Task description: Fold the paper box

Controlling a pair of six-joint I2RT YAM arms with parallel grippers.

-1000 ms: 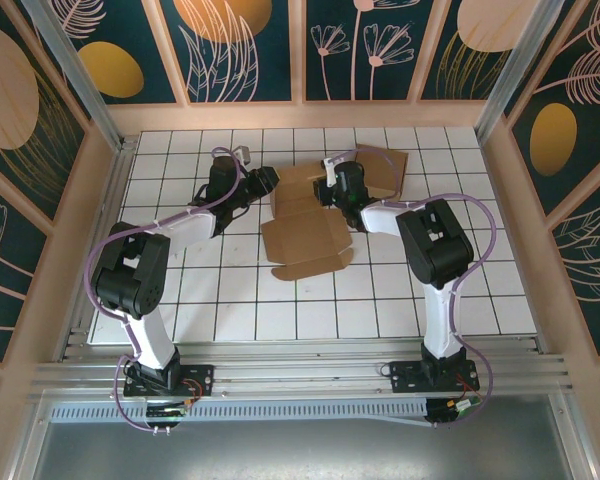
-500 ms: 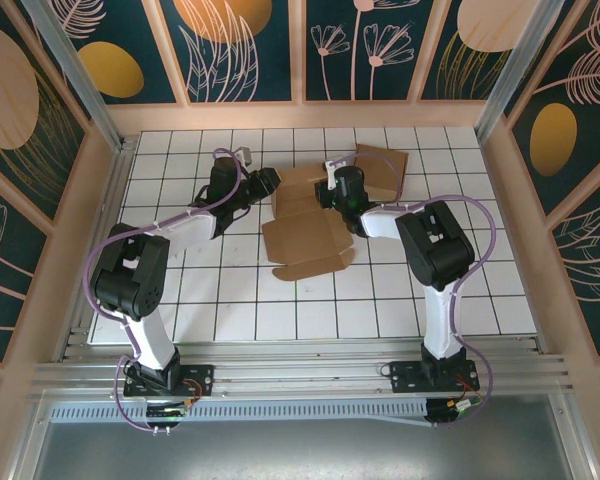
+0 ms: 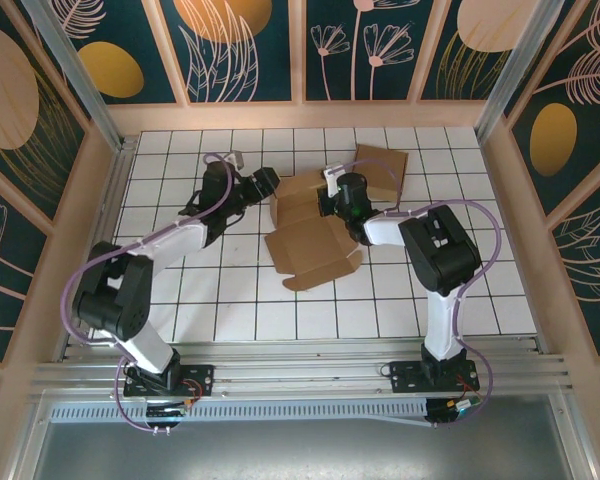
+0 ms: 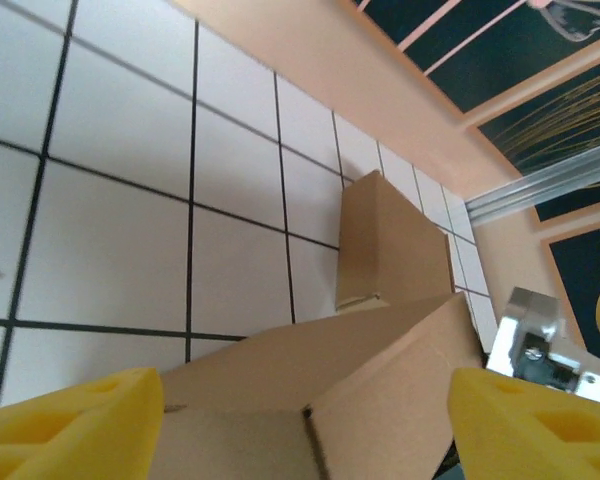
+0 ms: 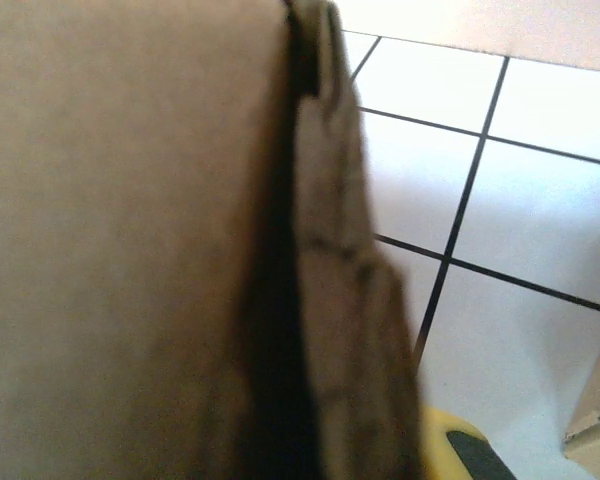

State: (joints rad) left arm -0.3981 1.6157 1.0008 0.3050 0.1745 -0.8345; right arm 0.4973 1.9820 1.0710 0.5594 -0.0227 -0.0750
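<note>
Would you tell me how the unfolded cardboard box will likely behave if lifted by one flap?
The paper box looks thin and unfolded, so probably light and floppy, hinging at its creases. Pushed, it likely slides across the smooth table.

light: bright, even, soft shadows | top view: sharp | right wrist: paper box (image 5: pixel 130 250) blurred, too close

Overhead camera; wrist cameras (close) share box (image 3: pixel 315 248).
</note>
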